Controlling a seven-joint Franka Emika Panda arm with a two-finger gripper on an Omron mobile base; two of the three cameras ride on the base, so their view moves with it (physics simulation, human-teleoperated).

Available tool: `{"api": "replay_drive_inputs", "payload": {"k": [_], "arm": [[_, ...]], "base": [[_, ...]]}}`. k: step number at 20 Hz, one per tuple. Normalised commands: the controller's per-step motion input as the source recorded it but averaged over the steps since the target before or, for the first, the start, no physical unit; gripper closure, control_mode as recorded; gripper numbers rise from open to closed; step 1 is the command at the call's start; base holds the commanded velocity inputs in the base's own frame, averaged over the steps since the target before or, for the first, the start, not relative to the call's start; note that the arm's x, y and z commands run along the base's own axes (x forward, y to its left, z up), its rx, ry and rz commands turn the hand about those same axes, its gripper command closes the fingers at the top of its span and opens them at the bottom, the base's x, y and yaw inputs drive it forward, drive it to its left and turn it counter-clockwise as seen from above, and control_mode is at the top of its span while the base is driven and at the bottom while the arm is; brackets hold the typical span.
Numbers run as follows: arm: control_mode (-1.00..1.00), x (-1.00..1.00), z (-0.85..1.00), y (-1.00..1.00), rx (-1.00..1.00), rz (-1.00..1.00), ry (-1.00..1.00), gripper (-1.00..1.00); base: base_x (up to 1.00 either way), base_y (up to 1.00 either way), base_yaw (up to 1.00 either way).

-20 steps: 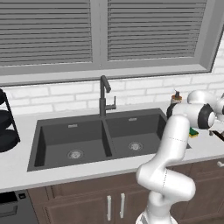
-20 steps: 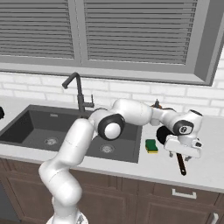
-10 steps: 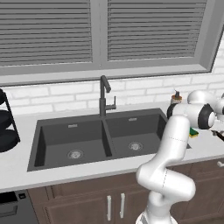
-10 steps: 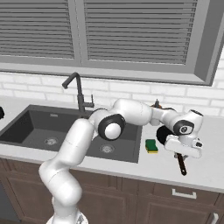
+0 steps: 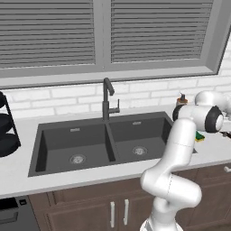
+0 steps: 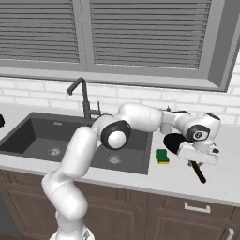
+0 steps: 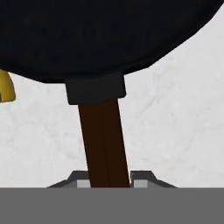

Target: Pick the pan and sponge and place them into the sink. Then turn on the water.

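Right of the sink (image 6: 42,140), on the white counter (image 6: 220,180), the gripper (image 7: 109,183) has its two fingertips at either side of the handle of the pan (image 6: 174,141), seemingly closed on it. The pan is held just above the counter with the sponge (image 6: 162,156) just beside it; judged from this, neither is in the basins yet, and no water falls from the faucet (image 6: 79,96).

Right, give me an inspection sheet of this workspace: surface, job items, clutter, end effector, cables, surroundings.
Surface: white counter with a marbled look, dry.
Pan: black pan held just above the counter right of the sink, its handle pointing towards the counter's front edge.
Sponge: green-topped sponge lies between sink and pan.
Sink: both basins hold nothing; no stream falls from the faucet.
Clutter: small bottle by the wall; tiered rack at far left.
End effector: the end effector straddles the handle, one fingertip on each side; closed on it.
Cables: nothing seen.
Surroundings: white brick wall, window with closed blinds, brown cabinets below.
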Motion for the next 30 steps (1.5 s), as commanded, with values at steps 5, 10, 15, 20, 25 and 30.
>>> {"api": "replay_drive_inputs", "payload": {"k": [5, 10, 15, 20, 25, 30], "arm": [[-1.0, -0.08, 0.53, 0.3, 0.0, 0.17, -0.11, 1.0], [-1.0, -0.03, 0.31, 0.75, 0.0, 0.13, -0.18, 1.0], [-1.0, -0.02, 0.27, 0.94, 0.0, 0.09, -0.13, 1.0], [-1.0, 0.0, 0.17, 0.91, 0.0, 0.08, -0.23, 1.0], [-1.0, 0.0, 0.13, 0.8, 0.0, 0.07, -0.32, 1.0], [-1.0, 0.05, 0.03, 0.78, 0.0, 0.14, -0.13, 1.0]], "base": [[0.0, 0.0, 0.0], [0.0, 0.0, 0.0], [0.0, 0.0, 0.0], [0.0, 0.0, 0.0], [0.0, 0.0, 0.0], [0.0, 0.0, 0.0]]}}
